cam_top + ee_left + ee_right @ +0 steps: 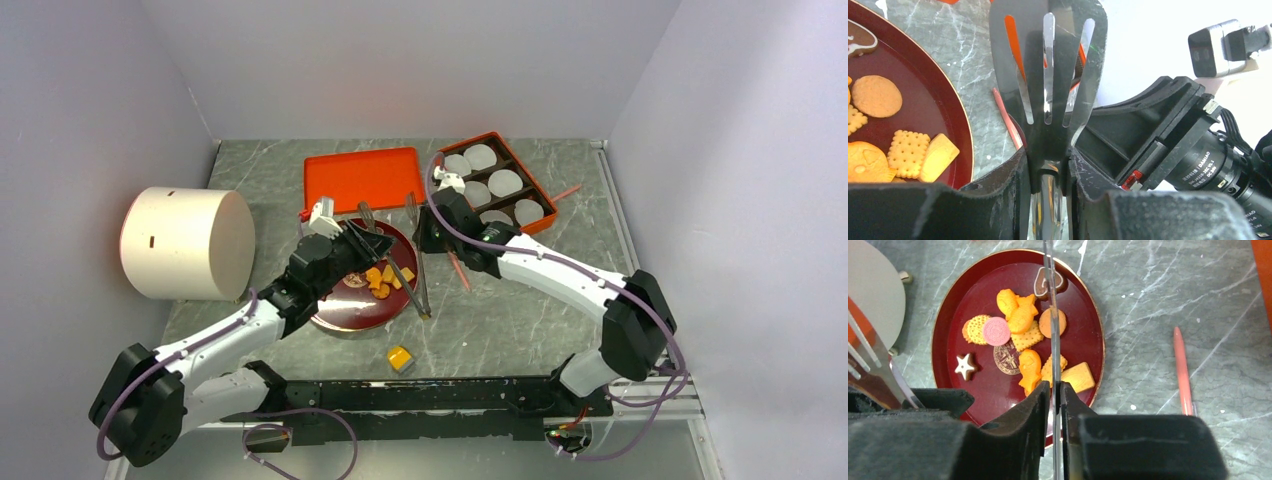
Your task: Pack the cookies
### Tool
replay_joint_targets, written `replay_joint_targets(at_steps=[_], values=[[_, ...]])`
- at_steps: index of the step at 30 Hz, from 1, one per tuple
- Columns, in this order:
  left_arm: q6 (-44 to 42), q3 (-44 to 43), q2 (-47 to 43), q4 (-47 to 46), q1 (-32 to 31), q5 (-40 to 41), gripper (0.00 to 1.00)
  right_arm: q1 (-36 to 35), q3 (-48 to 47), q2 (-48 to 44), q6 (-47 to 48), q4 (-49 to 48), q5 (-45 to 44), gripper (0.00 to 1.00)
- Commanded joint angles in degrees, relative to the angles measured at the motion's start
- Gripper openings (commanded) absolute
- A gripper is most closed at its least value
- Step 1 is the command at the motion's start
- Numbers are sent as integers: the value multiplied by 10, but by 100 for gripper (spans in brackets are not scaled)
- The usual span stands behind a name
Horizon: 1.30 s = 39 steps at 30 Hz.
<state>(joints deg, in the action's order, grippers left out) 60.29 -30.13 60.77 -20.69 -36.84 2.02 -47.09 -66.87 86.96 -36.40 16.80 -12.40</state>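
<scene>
The cookies (1023, 340), orange, yellow, pink and brown in round, square, star and fish shapes, lie on a dark red plate (948, 325); they also show in the top view (385, 280) and left wrist view (908, 152). Metal tongs (415, 265) stand over the plate's right side. My left gripper (1048, 155) is shut on the neck of the tongs' slotted arm (1048, 65). My right gripper (1054, 387) straddles the other arm, a thin blade seen edge-on (1052, 315), with a narrow slit on each side of it.
An orange box (495, 183) with white paper liners stands at the back right, an orange tray (362, 178) beside it. A white cylinder (187, 243) lies at the left. A yellow cube (400, 358) sits before the plate (340, 310). A pink stick (1182, 370) lies right of the plate.
</scene>
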Motion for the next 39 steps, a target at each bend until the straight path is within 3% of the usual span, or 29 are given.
replay_joint_targets(at_steps=[1,10,16,22,39], values=[[27,-4,-20,-25,-1,9,16,-2,19,-45,9,-55,25,24],[36,-15,-27,6,-1,20,17,-4,53,-103,39,-70,57,62],[39,-17,-28,16,0,17,17,-16,82,-133,63,-61,88,81],[54,-25,-31,42,2,17,16,-64,117,-154,86,-62,59,99],[147,-11,-45,47,13,-15,15,-114,146,-116,89,-150,3,99]])
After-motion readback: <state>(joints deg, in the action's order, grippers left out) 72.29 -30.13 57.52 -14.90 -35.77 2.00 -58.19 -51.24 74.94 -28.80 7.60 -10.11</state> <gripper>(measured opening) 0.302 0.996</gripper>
